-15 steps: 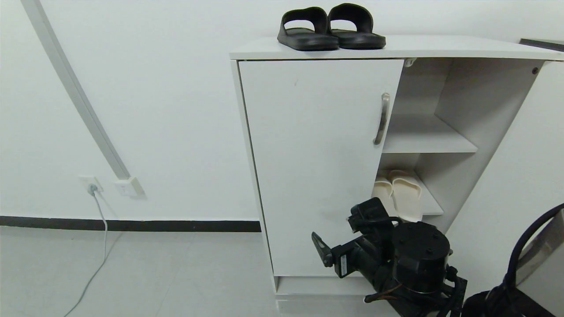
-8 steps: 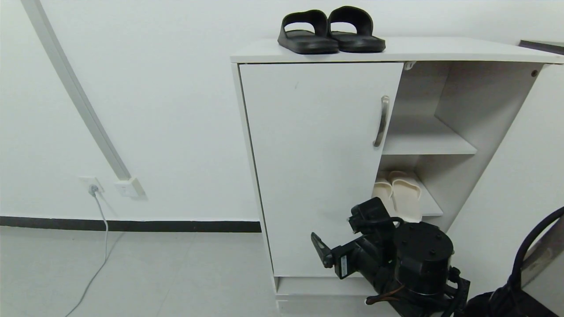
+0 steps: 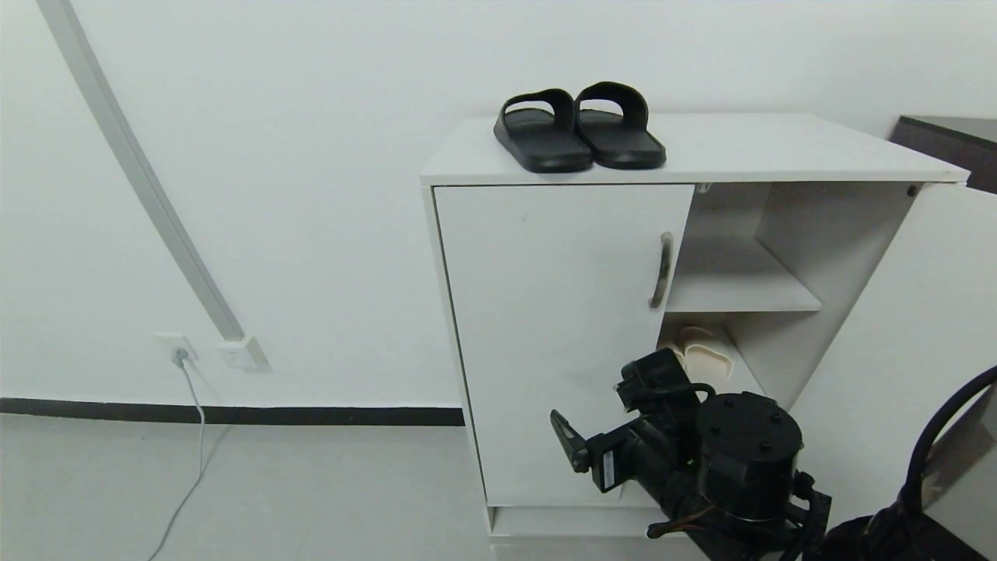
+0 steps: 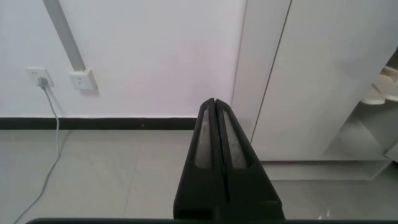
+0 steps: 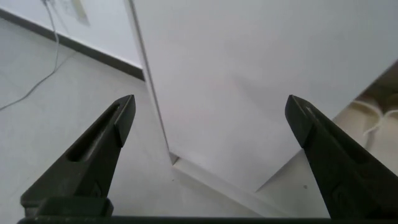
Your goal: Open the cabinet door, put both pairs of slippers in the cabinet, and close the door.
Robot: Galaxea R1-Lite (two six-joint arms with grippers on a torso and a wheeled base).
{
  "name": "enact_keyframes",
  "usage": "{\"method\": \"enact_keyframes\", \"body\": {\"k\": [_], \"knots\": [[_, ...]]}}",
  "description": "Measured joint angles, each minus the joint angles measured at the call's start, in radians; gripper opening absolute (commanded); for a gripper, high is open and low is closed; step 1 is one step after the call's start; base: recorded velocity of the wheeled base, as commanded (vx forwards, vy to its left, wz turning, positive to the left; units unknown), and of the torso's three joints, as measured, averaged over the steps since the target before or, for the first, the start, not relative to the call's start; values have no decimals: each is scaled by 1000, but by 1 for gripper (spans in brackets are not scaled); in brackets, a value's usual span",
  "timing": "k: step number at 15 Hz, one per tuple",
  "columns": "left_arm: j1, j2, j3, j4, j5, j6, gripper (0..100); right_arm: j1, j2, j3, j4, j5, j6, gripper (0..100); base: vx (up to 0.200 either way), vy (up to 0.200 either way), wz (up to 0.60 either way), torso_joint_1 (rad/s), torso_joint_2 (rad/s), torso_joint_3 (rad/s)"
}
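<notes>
White wall, grey tile floor, black skirting strip [image 3: 234, 413] along the bottom, so a pretty plain room. The black slippers [image 3: 580, 128] are chunky slides with wide straps. They sit side by side and touching on top of the white cabinet [image 3: 763, 148], over its left half, straps at the far end.

The cream slippers [image 3: 705, 354] are already inside, on the lower shelf of the right compartment, under the upper shelf [image 3: 740, 292] and partly hidden by the robot arm. The left door [image 3: 553, 335] is shut and has a vertical metal handle [image 3: 662, 270] at its right edge. The right door [image 3: 896, 335] is swung open toward the near right.

The left gripper [image 4: 214, 102] has its fingers pressed together with nothing in them. The right gripper [image 5: 210, 106] is spread wide apart, empty, facing the bottom corner of the shut door.

Off to the left there's a wall outlet [image 3: 177, 348] with a cable [image 3: 191, 436] trailing to the floor.
</notes>
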Motion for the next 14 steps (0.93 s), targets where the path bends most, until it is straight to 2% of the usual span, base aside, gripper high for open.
{"method": "enact_keyframes", "body": {"k": [6,14], "knots": [[-1,0,0,0,0,0,0,3,2,-1,1,4,1,100,0,0,0,141,-474,-329],[-1,0,0,0,0,0,0,8,2,9,-2,4,1,100,0,0,0,193,-504,-315]]}}
